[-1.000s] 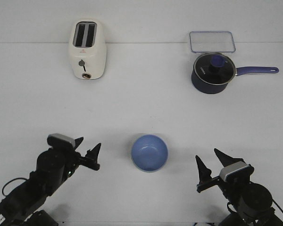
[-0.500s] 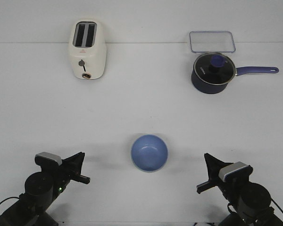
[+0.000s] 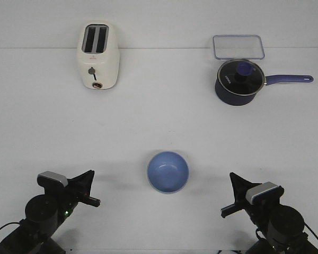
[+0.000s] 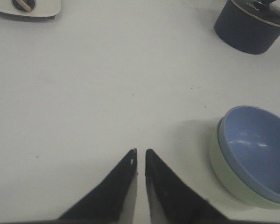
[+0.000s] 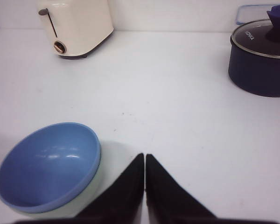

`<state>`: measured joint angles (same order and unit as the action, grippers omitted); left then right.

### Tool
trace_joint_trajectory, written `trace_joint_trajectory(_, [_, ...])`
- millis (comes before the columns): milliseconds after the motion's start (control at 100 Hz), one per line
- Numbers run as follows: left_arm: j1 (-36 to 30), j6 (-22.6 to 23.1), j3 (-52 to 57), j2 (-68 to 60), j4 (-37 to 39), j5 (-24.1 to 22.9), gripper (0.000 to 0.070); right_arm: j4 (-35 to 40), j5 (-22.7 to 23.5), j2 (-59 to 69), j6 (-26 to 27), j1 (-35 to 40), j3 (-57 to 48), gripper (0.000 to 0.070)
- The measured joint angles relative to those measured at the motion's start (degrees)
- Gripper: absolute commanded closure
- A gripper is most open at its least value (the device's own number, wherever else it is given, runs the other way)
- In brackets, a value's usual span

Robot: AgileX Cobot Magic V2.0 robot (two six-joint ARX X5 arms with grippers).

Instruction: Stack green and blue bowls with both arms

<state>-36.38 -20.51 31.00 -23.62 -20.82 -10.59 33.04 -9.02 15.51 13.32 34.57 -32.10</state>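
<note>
The blue bowl (image 3: 168,171) sits nested inside the green bowl on the table's near middle. In the front view only the blue one shows. In the left wrist view the blue bowl (image 4: 259,149) rests in the green bowl (image 4: 231,176). In the right wrist view the blue bowl (image 5: 46,165) fills the green bowl (image 5: 95,186). My left gripper (image 3: 90,186) is shut and empty, left of the bowls; it also shows in its wrist view (image 4: 141,152). My right gripper (image 3: 230,194) is shut and empty, right of the bowls; it also shows in its wrist view (image 5: 145,156).
A cream toaster (image 3: 97,55) stands at the back left. A dark navy saucepan (image 3: 239,82) with a glass lid and a handle pointing right stands at the back right, with a clear lidded box (image 3: 238,46) behind it.
Both grippers have closed. The left arm has drawn back and down toward the near left corner. The right arm has barely moved. The bowls have not moved.
</note>
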Motion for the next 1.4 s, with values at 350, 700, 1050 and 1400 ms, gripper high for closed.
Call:
trace_joint_trajectory(350, [14.9,14.2,-11.3,9.9,16.2,2.6,0.0685,0.0,0.0,0.0,0.0,0.0,0.0,0.0694])
trace_joint_trajectory(700, [34.8,19.1,-29.0,23.5,22.4,6.1,0.0685,0.0,0.0,0.0,0.0,0.0,0.0,0.0694])
trace_joint_trajectory(1050, [35.2,20.0,-29.0,23.3,20.5,6.1,0.0685,0.1,0.0,0.0,0.0,0.0,0.0,0.0694])
trace_joint_trajectory(1400, [35.2,20.1,-29.0,23.3,20.5,6.1,0.0685,0.1,0.0,0.0,0.0,0.0,0.0,0.0694])
